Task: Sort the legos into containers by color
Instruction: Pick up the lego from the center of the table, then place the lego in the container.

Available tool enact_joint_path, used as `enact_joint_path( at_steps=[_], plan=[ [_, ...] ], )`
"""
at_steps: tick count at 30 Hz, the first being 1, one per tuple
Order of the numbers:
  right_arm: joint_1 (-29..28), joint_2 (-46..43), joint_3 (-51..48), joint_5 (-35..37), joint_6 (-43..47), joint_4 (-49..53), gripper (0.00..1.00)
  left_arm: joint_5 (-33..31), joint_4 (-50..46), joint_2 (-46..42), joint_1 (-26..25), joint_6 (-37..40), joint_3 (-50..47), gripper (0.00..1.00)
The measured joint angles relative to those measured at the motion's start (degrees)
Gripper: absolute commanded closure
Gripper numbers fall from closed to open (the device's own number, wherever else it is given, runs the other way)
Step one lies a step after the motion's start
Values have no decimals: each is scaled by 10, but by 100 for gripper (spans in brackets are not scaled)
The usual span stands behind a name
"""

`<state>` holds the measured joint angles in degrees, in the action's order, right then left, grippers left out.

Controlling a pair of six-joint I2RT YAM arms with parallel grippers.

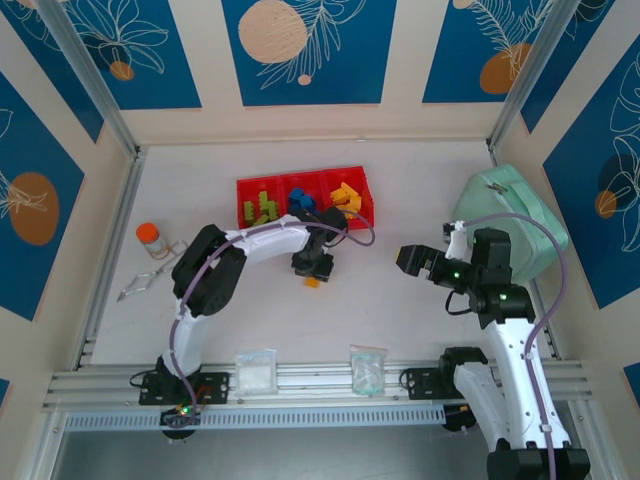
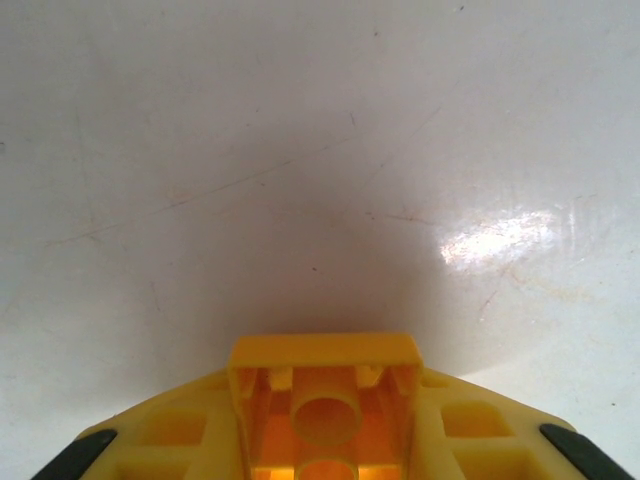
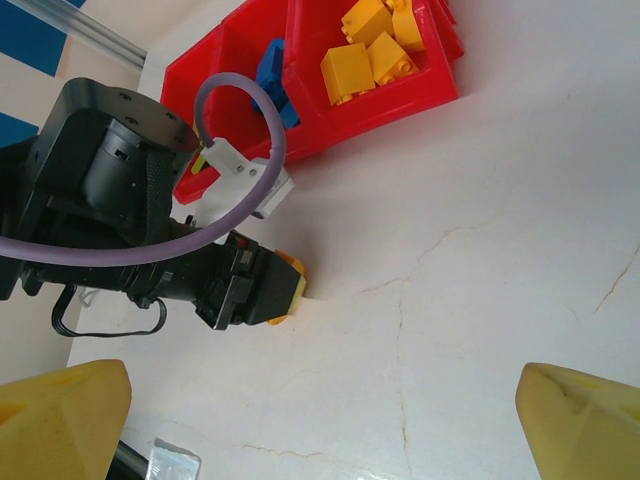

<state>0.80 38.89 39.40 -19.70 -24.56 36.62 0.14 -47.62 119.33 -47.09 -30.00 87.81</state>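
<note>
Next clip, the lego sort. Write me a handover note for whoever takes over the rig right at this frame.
Left gripper: shut on a yellow brick, low over the table, just on the near side of the red tray.
Right gripper: open, holding nothing, off to the right near the mint-green case.
Done: green legos in the tray's left compartment, blue legos in the middle, yellow legos in the right.
Remaining: carry the held brick to the right compartment and release it there.
</note>
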Motion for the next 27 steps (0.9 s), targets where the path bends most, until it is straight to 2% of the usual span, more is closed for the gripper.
enact_joint_path(
  at_steps=[7, 14, 18, 22, 27],
  plan=[
    [1, -1, -9, 14, -6, 0, 1, -9, 42, -33, -6, -10, -18, 88],
    [3, -5, -9, 28, -10, 0, 1, -76, 70, -71, -7, -12, 46, 90],
    [3, -13, -10, 30, -13, 0, 1, -132, 164, -86, 2, -16, 68, 100],
    [4, -22, -10, 32, -15, 0, 1, -188, 272, -71, 8, -9, 86, 100],
    [4, -27, -10, 32, -15, 0, 1, -254, 382, 14, 14, 19, 173, 100]
  ],
)
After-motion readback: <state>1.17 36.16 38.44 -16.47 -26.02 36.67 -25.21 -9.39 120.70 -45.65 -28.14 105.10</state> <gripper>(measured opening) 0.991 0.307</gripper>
